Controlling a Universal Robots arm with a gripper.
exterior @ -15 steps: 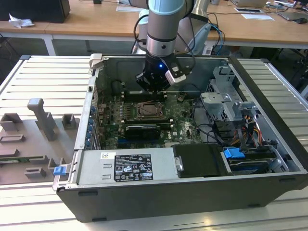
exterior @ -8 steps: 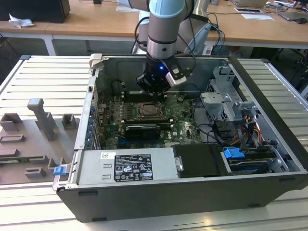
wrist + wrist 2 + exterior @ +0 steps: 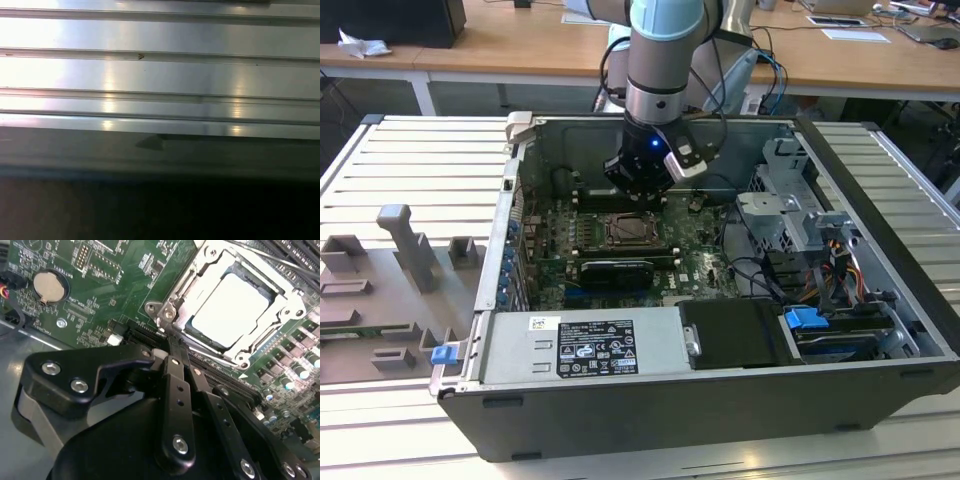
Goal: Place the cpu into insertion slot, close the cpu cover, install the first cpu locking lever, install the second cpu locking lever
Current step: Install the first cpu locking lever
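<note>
Cpu [image 3: 231, 304] pale silver sq, seated in insertion slot [image 3: 280, 315]; hand [image 3: 175, 357] fingers together, empty.

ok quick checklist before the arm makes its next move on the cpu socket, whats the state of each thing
1. cpu seated in the insertion slot: ok, it lies flat inside.
2. cpu cover down over the chip: ok, the frame lies around it.
3. Locking levers latched: cannot tell.
4. gripper empty: ok, nothing sits between the fingertips.
5. Gripper clear of the socket: ok in the second wrist view, tips sit beside its corner, over the black slots.
6. Arm above the motherboard: ok in the exterior view.
</note>
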